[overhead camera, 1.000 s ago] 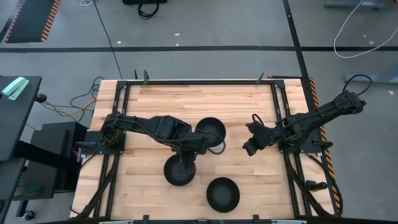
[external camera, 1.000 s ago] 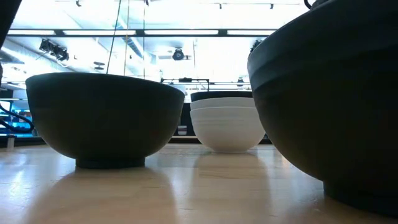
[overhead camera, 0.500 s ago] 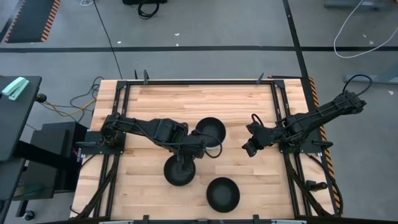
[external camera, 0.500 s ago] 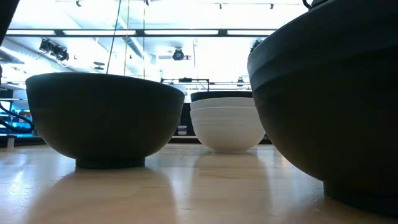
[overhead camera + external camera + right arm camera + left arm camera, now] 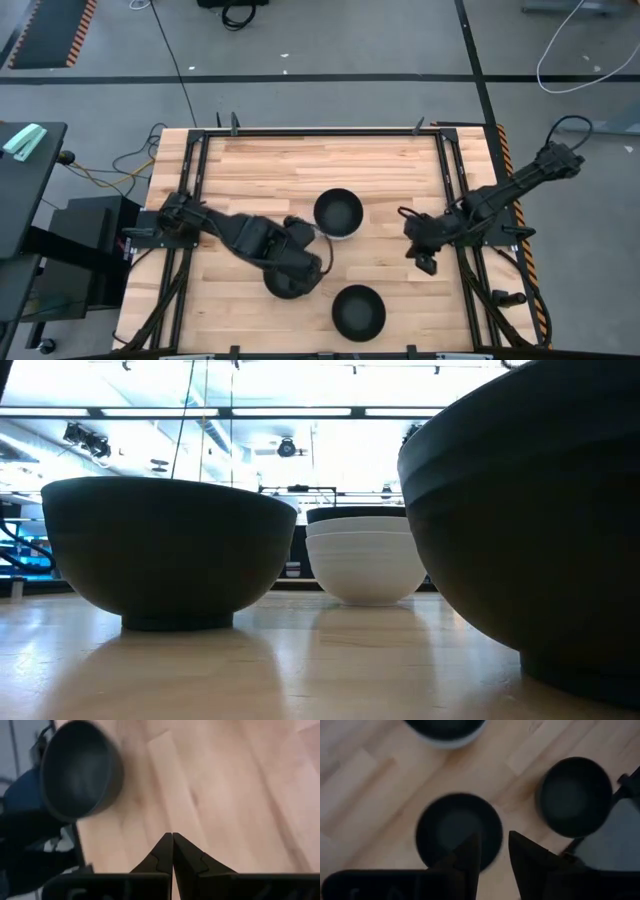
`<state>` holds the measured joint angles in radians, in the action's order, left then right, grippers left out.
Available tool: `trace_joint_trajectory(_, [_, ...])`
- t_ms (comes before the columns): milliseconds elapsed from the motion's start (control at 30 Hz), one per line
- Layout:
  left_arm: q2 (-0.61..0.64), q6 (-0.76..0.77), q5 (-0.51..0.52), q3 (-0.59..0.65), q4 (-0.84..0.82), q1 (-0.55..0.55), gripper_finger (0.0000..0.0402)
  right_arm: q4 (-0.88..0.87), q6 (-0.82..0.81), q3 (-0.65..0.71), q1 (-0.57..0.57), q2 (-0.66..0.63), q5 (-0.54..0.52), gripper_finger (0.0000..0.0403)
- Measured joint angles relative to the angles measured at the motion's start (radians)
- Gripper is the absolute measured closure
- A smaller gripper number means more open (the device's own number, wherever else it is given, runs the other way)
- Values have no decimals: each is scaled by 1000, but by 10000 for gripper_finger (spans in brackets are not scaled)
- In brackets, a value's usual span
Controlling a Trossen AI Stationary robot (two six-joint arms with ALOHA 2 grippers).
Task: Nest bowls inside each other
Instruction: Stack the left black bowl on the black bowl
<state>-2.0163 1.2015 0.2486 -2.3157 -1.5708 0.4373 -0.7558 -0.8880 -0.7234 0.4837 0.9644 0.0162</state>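
Observation:
Three black bowls show, one of them nested in two stacked white bowls at the table's middle; that stack also shows in the low view. A second black bowl sits nearer on its base, and a third sits by the near edge. My left gripper is open above the second bowl, one finger over its rim and one outside it. My right gripper is shut over bare wood on the table's right, with the third bowl off to one side.
A black metal frame edges the wooden top on all sides. Bare wood lies along the far half and the near left corner. In the low view, the two near black bowls fill the foreground.
My left arm has drawn toward the near edge, so its gripper now sits over the second black bowl and covers much of it. My right gripper has moved toward the near edge and slightly right. No bowl has moved.

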Motion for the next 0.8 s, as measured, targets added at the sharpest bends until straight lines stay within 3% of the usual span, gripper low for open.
trace_joint_trajectory(167, [-19, 203, 6, 0, -1, 58, 302, 1, -19, 0, 97, -37, -46, 390])
trace_joint_trajectory(300, [-74, 281, -18, 1, 0, 97, 309, 4, -34, 0, 150, -58, -96, 390])
trace_joint_trajectory(567, [-136, 362, -40, 1, 0, 117, 309, 6, -54, 0, 164, -66, -101, 390])
trace_joint_trajectory(800, [-140, 317, -19, 1, 0, 97, 314, 10, -66, 0, 203, -66, -110, 390])
